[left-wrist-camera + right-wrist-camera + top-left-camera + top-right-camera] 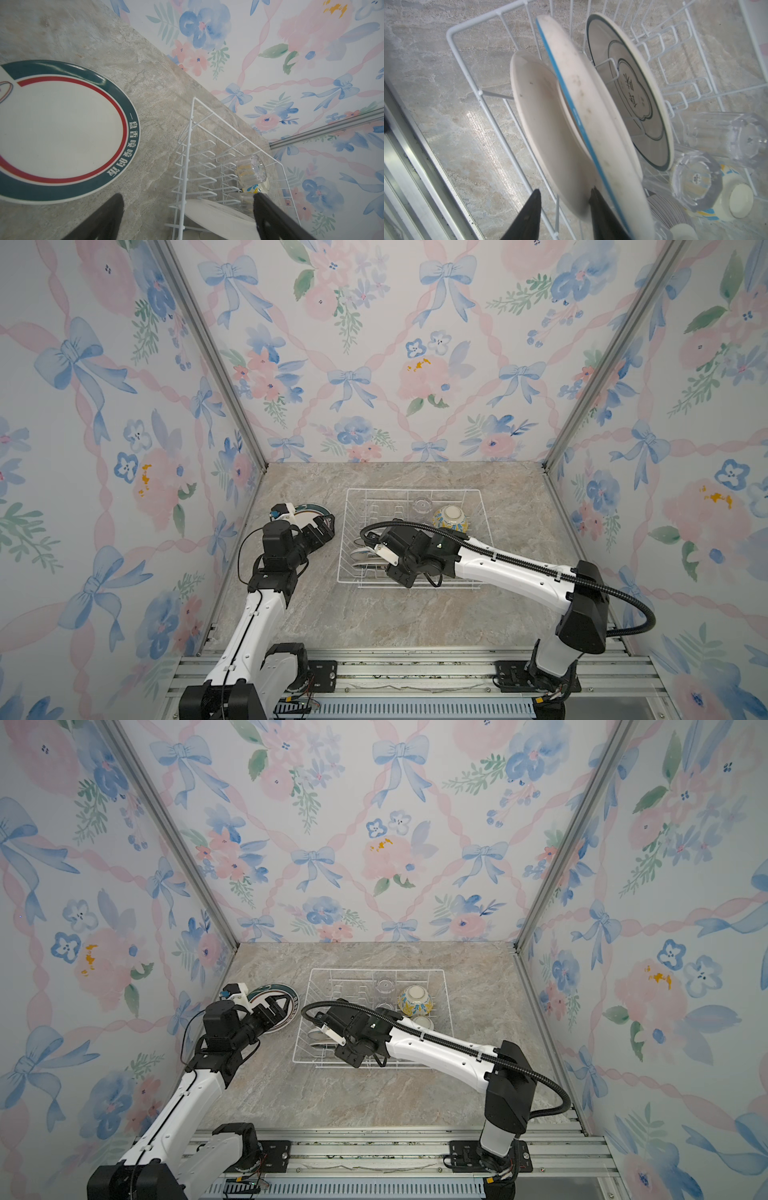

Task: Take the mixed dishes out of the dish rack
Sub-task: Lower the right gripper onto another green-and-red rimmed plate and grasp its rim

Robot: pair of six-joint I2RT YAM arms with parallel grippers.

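Observation:
The white wire dish rack (415,489) (378,969) sits mid-table. Three plates stand in its prongs: a plain white plate (537,116), a blue-rimmed plate (583,93) and a dark-banded plate (633,93). My right gripper (565,189) (395,574) reaches into the rack with its jaws apart astride the plain white plate's rim; one finger touches it, the other stands off. A teal-and-red-rimmed plate (62,128) (316,512) lies flat on the table left of the rack. My left gripper (188,198) (278,1011) hovers open and empty beside it.
A floral bowl (451,518) (415,999) and a clear glass (422,506) sit upside down at the rack's far right. More glasses (695,178) and a grey-striped bowl (662,209) lie near the plates. An aluminium rail (409,166) borders the table's near edge.

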